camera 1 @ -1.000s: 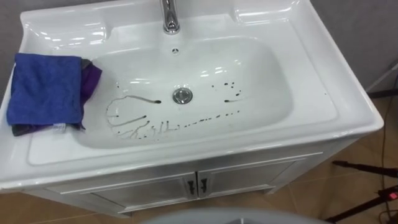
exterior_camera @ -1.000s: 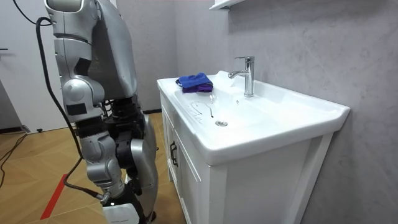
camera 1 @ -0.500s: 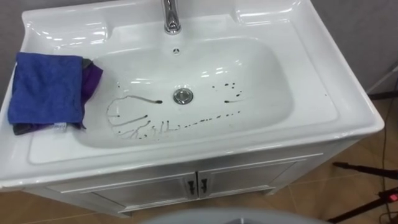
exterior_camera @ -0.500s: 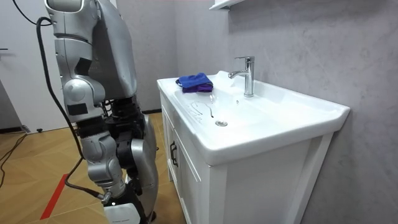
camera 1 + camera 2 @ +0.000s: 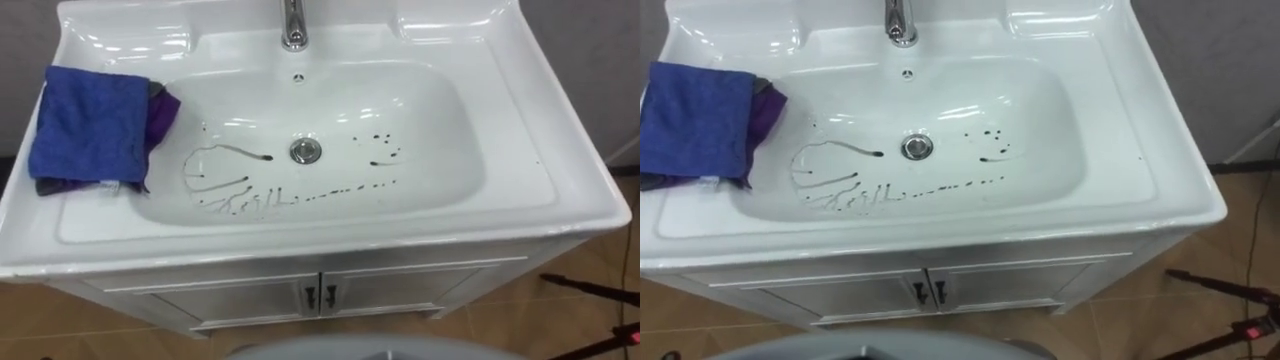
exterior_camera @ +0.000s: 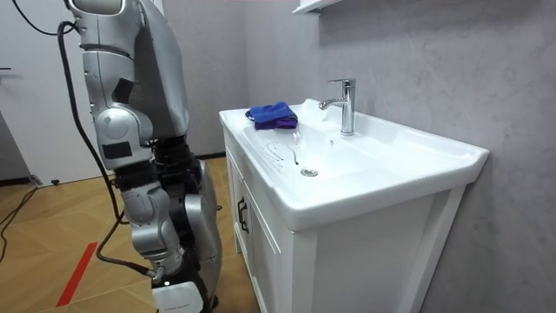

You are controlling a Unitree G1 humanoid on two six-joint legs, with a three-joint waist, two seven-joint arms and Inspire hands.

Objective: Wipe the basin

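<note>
You're facing basin [image 5: 560,190], robot standing at cabinet [image 5: 320,295] front. Blue cloth [image 5: 90,125] folded on L ledge, atop purple one [image 5: 165,108], at bowl's edge. Dark streaks [image 5: 240,195] + dots [image 5: 380,150] on bowl floor, either side of drain [image 5: 306,151]. R hand [image 6: 174,294] low by side in room view; grip can't tell

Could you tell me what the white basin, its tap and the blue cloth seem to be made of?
The white basin looks like glazed ceramic: glossy, with bright reflections on its rim. The silvery tap seems chromed metal, mirror-shiny. The folded blue cloth appears to be microfibre or terry: matt, fuzzy surface.
</note>
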